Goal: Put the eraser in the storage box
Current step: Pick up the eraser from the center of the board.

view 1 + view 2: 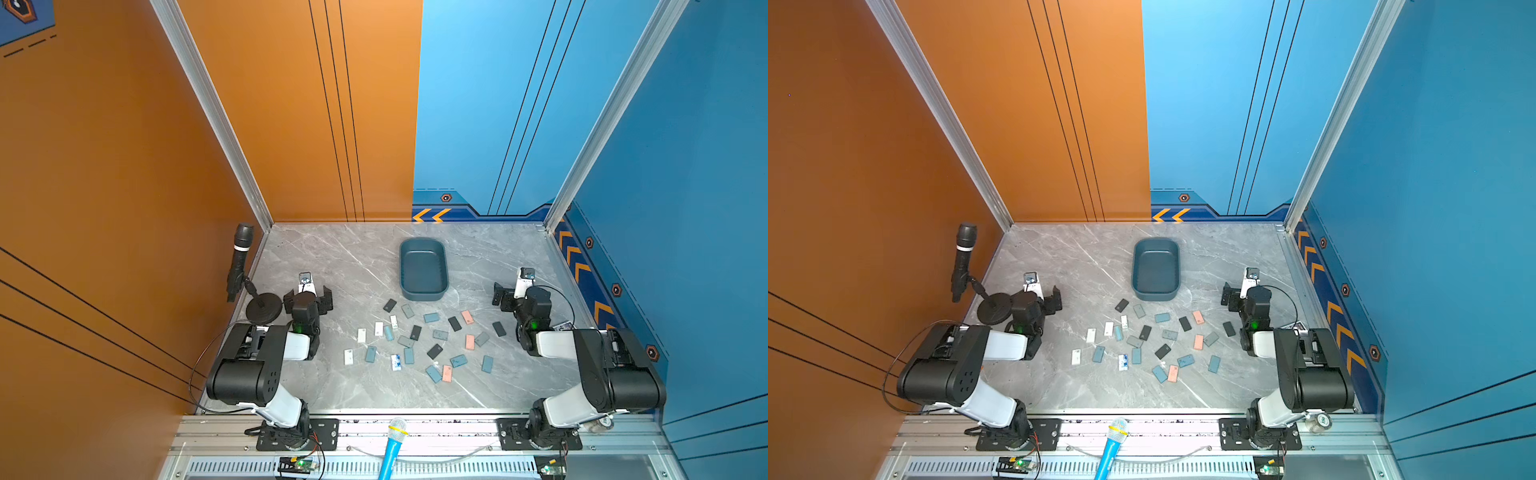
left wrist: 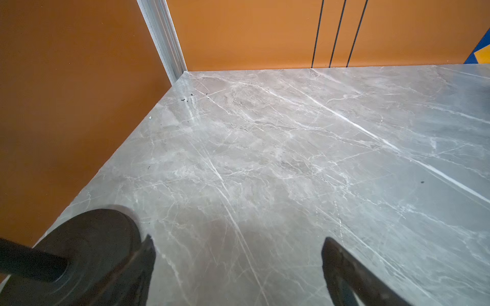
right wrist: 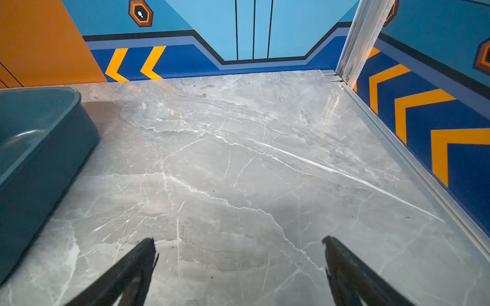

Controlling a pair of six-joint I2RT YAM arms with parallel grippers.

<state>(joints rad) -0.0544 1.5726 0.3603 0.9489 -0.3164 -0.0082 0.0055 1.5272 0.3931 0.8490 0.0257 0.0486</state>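
Grey stone with white lines makes up the surface. The storage box is dark blue-green. It sits near the far edge of the surface, about halfway along that edge, and both top views show it. Its long sides run from the far edge toward the front edge. The right wrist view shows one side wall of the box resting on the stone.

The erasers are small flat blocks in black, grey, blue-green, white and pink. They lie spread out in the middle of the surface, between the box and the front edge. All of them lie on the stone, outside the box. One black eraser lies near the box's front left corner but does not touch it.

The left pincer is near the left edge of the surface. Its two fingers are wide apart and hold nothing. A round black foot of a stand sits just beside it, and a black microphone is up on that stand.

The right pincer is near the right edge. Its fingers are wide apart too, with only bare stone between them. Neither pincer touches an eraser.

A blue microphone pokes up by the front edge.
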